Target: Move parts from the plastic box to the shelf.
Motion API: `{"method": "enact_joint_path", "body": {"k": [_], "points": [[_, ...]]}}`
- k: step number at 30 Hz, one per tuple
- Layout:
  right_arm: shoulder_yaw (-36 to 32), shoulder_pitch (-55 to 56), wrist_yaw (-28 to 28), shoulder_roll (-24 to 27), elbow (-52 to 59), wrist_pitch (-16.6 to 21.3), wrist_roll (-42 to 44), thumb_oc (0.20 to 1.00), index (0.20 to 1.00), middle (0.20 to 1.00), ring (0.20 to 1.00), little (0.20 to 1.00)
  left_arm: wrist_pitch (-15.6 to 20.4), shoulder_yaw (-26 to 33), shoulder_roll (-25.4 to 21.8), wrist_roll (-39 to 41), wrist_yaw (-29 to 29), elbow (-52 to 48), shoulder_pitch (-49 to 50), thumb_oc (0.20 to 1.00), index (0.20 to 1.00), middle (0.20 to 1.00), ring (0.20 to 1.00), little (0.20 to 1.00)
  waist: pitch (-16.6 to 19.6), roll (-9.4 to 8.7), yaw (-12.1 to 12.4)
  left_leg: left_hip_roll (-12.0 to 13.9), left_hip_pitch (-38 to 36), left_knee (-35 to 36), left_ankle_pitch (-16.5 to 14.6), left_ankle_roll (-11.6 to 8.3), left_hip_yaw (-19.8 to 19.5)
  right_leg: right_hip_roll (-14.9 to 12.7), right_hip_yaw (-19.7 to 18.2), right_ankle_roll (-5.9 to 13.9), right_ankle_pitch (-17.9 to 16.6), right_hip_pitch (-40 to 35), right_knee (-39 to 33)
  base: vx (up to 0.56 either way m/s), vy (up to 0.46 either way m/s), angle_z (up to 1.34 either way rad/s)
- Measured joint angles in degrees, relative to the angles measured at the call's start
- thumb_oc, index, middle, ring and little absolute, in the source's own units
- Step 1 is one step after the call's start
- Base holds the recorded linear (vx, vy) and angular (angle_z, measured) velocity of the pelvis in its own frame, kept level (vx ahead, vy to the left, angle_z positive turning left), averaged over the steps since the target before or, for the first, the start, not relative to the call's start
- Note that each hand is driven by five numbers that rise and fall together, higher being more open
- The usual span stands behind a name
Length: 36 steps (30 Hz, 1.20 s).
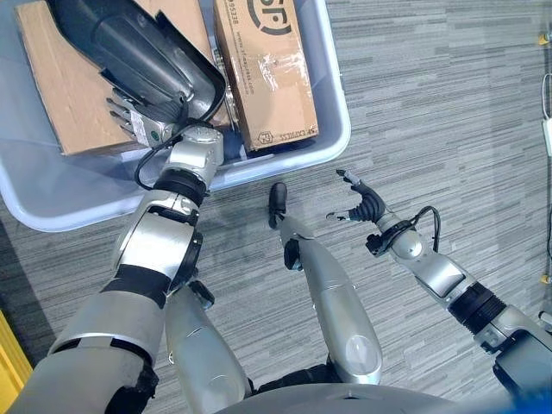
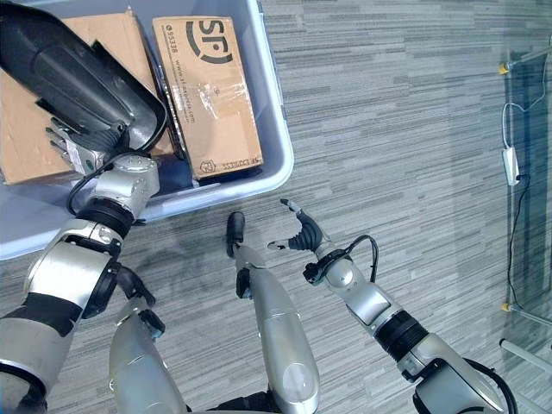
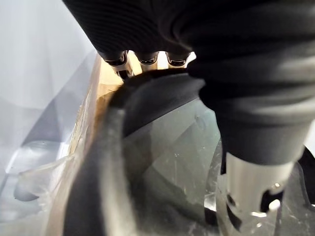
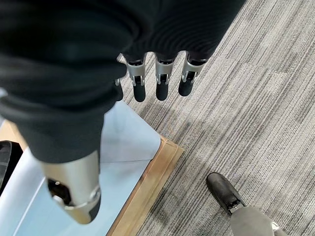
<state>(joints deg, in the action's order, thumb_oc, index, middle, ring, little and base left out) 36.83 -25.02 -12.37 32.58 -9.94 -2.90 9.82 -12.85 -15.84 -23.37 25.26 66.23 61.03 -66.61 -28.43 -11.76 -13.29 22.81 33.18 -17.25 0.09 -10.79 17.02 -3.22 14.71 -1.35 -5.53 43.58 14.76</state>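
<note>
Left eye view: the left hand (image 1: 138,121) reaches into the plastic box (image 1: 332,129), fingers open at the near end of a long dark part (image 1: 129,47). The part's long axis runs away from the fingers, over the cardboard boxes (image 1: 263,69).

Right eye view: the right hand (image 2: 302,233) hovers over the carpet, well apart from the box, fingers loosely spread and empty.

Left wrist view: the dark part lies directly under the fingers (image 3: 140,59).

Right wrist view: relaxed fingers above the floor.
</note>
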Motion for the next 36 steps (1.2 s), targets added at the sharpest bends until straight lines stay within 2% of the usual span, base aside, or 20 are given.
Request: {"method": "enact_joint_path", "body": {"k": [4, 5, 6, 12, 14, 17, 21, 29, 36], "points": [[0.01, 0.03, -0.22, 0.01, 0.04, 0.0, 0.03, 1.0, 1.0, 1.0, 1.0, 1.0, -0.47, 0.0, -0.24, -0.1, 0.09, 0.01, -0.23, 1.0, 1.0, 1.0, 1.0, 1.0, 0.0, 0.0, -0.02, -0.02, 0.19, 0.13, -0.02, 0.0, -0.04, 0.03, 0.07, -0.17, 0.19, 0.25, -0.31, 0.01, -0.039, -0.02], [0.01, 0.02, -0.28, 0.01, 0.04, -0.01, 0.02, 1.0, 1.0, 1.0, 1.0, 1.0, -1.03, 0.0, -0.57, -0.71, 0.81, 0.63, -1.15, 0.9, 0.9, 0.9, 0.9, 0.9, 0.0, -0.01, -0.07, -0.08, 1.12, 0.04, -0.01, 0.0, -0.15, 0.0, 0.07, 0.02, 0.06, 1.04, -0.49, 0.01, -0.052, -0.01], [0.04, 0.01, -0.31, 0.0, 0.08, -0.01, 0.04, 1.0, 1.0, 1.0, 1.0, 1.0, -1.6, 0.0, -0.61, -1.26, 1.43, 1.09, -2.05, 0.2, 0.2, 0.2, 0.2, 0.2, 0.0, -0.01, -0.03, -0.18, 1.78, -0.02, 0.03, 0.05, -0.24, -0.05, 0.08, 0.17, -0.05, 1.63, -0.48, 0.01, -0.052, 0.0], [0.42, 0.07, -1.06, -0.01, 0.05, 0.02, 0.09, 1.0, 1.0, 1.0, 1.0, 1.0, -2.56, 0.08, -2.51, -1.41, 1.91, 1.8, -2.59, 0.2, 0.2, 0.2, 0.2, 0.2, 0.01, -0.01, 0.12, -0.36, 1.94, 0.03, 0.2, 0.29, -0.29, -0.3, 0.08, 0.14, -0.01, 2.12, -0.29, 0.0, -0.009, 0.0], [0.41, 0.03, -1.4, -0.01, 0.0, 0.1, 0.08, 1.0, 1.0, 1.0, 1.0, 1.0, -1.73, 0.07, -3.29, -1.52, 1.95, 2.28, -2.57, 0.2, 0.2, 0.2, 0.2, 0.2, 0.0, -0.01, 0.17, -0.89, 2.09, 0.22, 0.15, 0.3, -0.32, -0.69, 0.19, 0.24, 0.0, 2.24, -0.83, 0.0, -0.007, -0.03], [0.6, 0.52, -1.74, -0.04, -0.13, 0.15, 0.09, 1.0, 1.0, 1.0, 1.0, 1.0, 0.35, 0.15, -4.95, -2.05, 3.1, 2.81, -2.44, 0.2, 0.2, 0.2, 0.2, 0.2, 0.01, -0.01, -0.05, -1.13, 3.38, -0.15, -0.4, 0.25, -0.34, -1.19, 0.28, 1.75, 0.33, 3.55, 0.51, 0.0, -0.01, -0.01], [1.7, 0.12, -1.97, -0.22, -0.65, 0.19, 0.11, 1.0, 1.0, 1.0, 1.0, 1.0, 2.44, 0.54, -6.8, -0.97, 2.85, 3.42, -2.36, 0.2, 0.2, 0.2, 0.2, 0.2, 0.01, -0.01, 0.44, -1.16, 3.91, -0.28, 0.12, 0.84, -1.41, -1.16, 0.32, 1.76, 0.34, 4.03, 0.97, 0.0, -0.003, 0.06], [1.88, 0.0, -3.47, -0.3, -0.64, 1.59, 0.14, 1.0, 1.0, 1.0, 1.0, 1.0, 3.22, 1.26, -6.5, 1.26, 2.85, 3.93, -2.24, 0.2, 0.2, 0.2, 0.2, 0.2, 0.01, -0.01, 0.69, -1.11, 3.8, -1.18, 0.01, 0.45, -2.0, -1.45, 0.47, 0.03, 1.21, 3.81, 3.19, -0.01, 0.008, 0.04], [2.29, -0.06, -3.67, -0.44, -0.64, 2.19, 0.21, 1.0, 1.0, 1.0, 1.0, 1.0, 3.86, 1.37, -6.16, 2.86, 1.14, 5.67, -2.09, 0.2, 0.2, 0.2, 0.2, 0.2, 0.09, -0.13, 0.81, -1.11, 3.71, -2.05, -0.37, 0.32, -2.21, -1.76, 0.57, -0.33, 1.51, 3.34, 3.8, -0.01, 0.009, 0.02]]}}
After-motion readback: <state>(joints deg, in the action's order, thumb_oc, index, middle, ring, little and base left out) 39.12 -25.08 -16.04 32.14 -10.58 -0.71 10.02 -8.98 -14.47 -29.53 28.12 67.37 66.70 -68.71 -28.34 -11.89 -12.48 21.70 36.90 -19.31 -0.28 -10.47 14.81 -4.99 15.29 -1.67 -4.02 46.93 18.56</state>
